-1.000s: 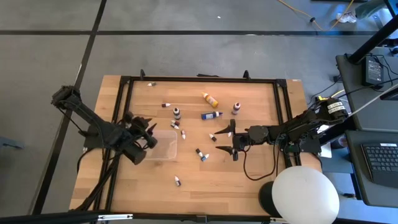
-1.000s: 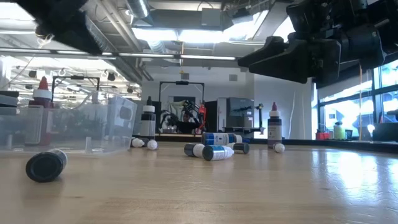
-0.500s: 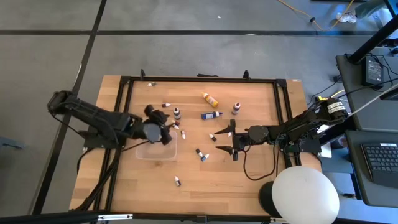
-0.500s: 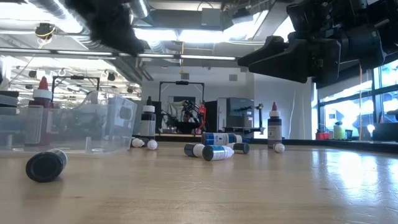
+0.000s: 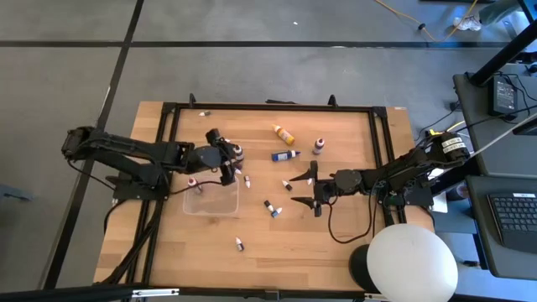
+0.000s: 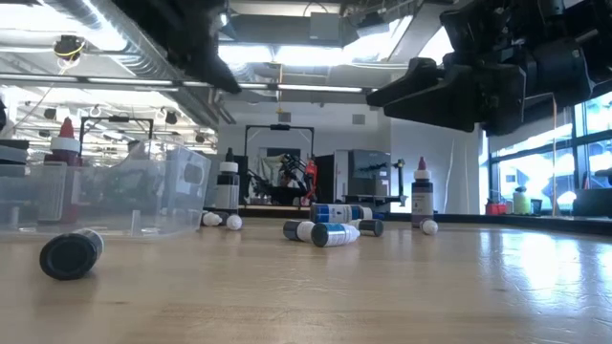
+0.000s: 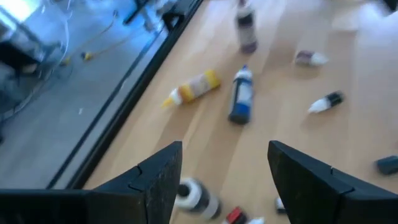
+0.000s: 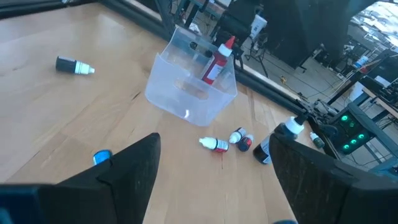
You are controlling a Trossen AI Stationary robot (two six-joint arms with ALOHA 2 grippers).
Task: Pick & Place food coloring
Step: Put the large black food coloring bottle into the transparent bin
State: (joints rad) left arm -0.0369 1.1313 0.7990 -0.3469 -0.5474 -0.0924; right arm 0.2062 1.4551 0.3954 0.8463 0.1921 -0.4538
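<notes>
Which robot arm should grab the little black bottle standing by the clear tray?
Probably the left. The left gripper hangs open right beside that upright dark bottle at the clear tray's far corner. The right gripper, also open, is over the table's middle, farther away.

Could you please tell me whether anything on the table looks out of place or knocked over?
Most food coloring bottles lie tipped and scattered on the table, such as the yellow bottle and the blue bottle. Only a red bottle stands in the clear tray. Nothing looks spilled.
</notes>
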